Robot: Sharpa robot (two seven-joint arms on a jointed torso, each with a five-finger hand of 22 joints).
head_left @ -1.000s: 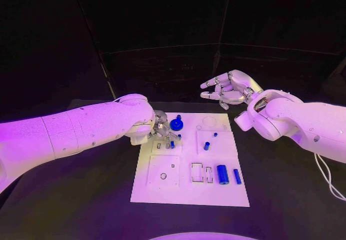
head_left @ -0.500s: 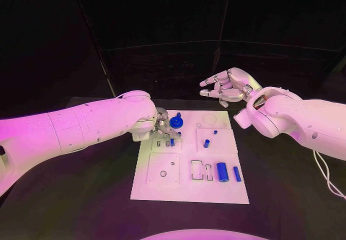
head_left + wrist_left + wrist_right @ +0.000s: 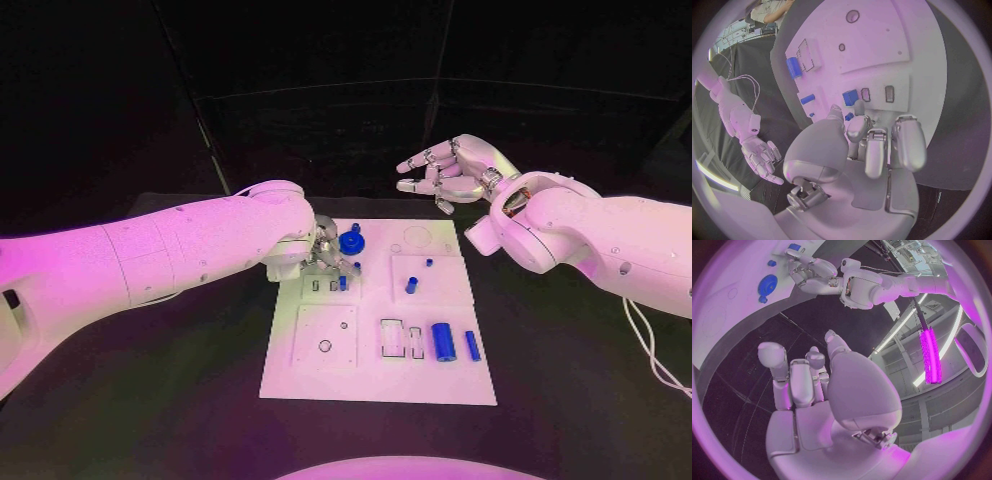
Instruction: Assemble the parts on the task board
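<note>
Black tabletop (image 3: pixel 173 400) is carrying the white task board (image 3: pixel 378 375), which is lying lengthwise in the middle, running away from the robot. Nearest on the board, a broad blue cylinder (image 3: pixel 443 342) and a slimmer blue bar (image 3: pixel 472 345) are lying side by side toward the board's right edge, just beside two rectangular slots (image 3: pixel 402 341); a square plate with a small round hole (image 3: pixel 325 346) is sitting to their left. Further along, a short blue peg (image 3: pixel 411 286) is standing in the right half, with a smaller blue pin (image 3: pixel 428 263) just beyond it. On the left half, the left hand (image 3: pixel 323 258) is hovering low over the board with its fingers (image 3: pixel 879 150) curled downward beside a small blue part (image 3: pixel 850 97); whether it is pinching anything cannot be told from these views. Just beyond that hand, a round blue gear (image 3: pixel 352 243) is sitting on the board. Past the far edge of the board, the right hand (image 3: pixel 450 174) is hanging in the air well clear of the board, fingers loosely bent and apart, holding nothing.
</note>
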